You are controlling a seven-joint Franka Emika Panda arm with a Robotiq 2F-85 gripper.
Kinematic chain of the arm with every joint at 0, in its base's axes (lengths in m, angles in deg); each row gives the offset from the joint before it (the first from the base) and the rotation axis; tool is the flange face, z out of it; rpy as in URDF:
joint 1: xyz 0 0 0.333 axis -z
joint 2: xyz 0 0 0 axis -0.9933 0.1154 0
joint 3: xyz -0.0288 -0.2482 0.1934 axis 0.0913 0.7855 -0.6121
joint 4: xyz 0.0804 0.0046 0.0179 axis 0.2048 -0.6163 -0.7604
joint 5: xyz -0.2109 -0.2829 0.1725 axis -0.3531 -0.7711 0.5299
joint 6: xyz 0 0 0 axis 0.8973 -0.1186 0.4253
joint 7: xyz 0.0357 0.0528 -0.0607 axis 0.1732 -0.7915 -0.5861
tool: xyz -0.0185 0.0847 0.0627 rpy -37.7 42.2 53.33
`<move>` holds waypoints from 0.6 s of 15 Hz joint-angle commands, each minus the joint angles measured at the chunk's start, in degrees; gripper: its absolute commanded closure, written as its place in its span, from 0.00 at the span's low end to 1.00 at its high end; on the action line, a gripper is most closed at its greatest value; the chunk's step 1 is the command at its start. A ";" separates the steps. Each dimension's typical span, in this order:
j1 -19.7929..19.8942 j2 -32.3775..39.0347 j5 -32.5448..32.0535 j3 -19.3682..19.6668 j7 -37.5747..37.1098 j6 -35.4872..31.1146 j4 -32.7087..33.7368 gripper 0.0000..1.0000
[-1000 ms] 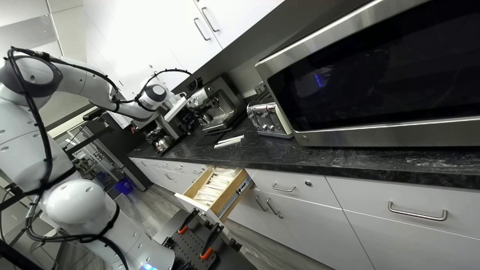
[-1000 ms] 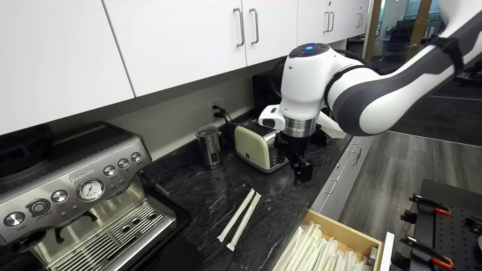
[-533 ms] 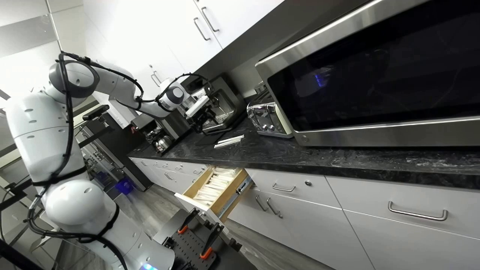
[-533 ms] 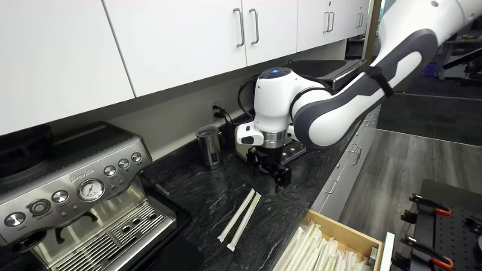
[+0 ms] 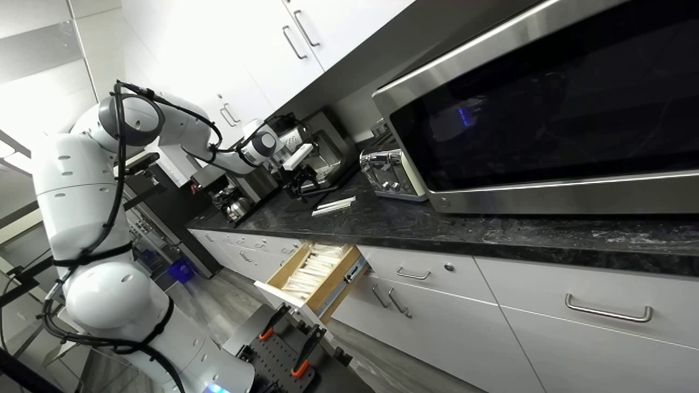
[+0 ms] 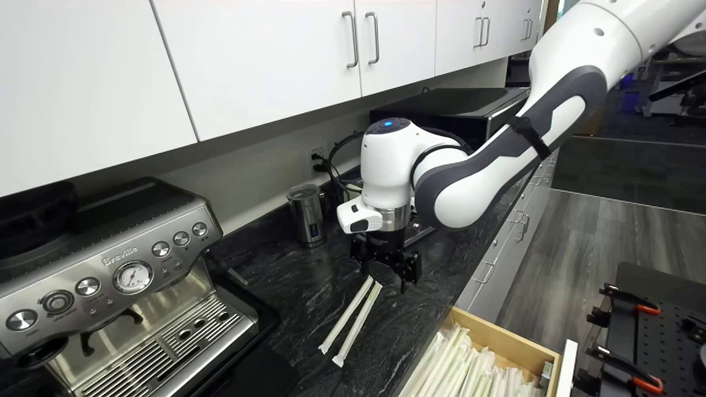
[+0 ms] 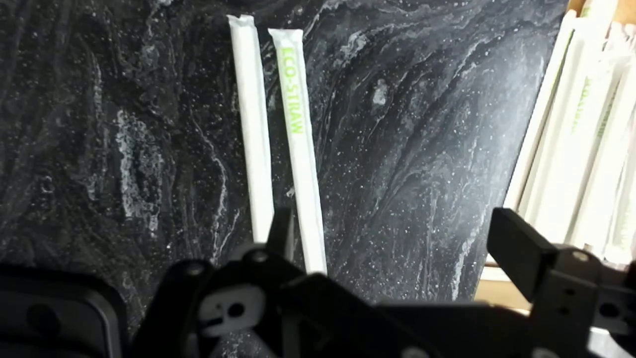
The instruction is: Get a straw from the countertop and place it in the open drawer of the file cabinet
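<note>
Two thin white paper-wrapped straws lie side by side on the dark speckled countertop [image 6: 287,292]. In the wrist view the left straw [image 7: 254,129] is plain and the right straw [image 7: 298,144] has green lettering. Both straws also show in both exterior views. My gripper [image 7: 392,223] is open and empty above the countertop. Its left finger overlaps the near ends of the straws in the wrist view; its right finger is toward the drawer. In an exterior view the gripper [image 6: 384,278] hangs just past the straws' far ends. The drawer [image 6: 502,337] of the white file cabinet [image 5: 437,333] stands open, full of wrapped straws.
An espresso machine [image 6: 165,292] and a metal milk frother [image 6: 308,218] stand along the wall. A toaster [image 5: 394,177] and a microwave [image 5: 535,125] stand on the countertop farther along. White upper cupboards [image 6: 265,60] hang above. A dark base with orange-tipped clamps [image 5: 284,349] is near the drawer.
My arm has swung along the countertop toward the straws, and the gripper has come lower. The straws and the drawer have not moved.
</note>
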 commanded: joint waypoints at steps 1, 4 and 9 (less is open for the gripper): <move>-0.18 0.82 0.62 0.01 0.90 -0.02 0.68 0.00; -0.22 3.38 0.89 -0.29 1.94 -0.59 2.10 0.26; -0.49 9.39 -0.03 -0.08 5.44 -0.72 5.94 0.46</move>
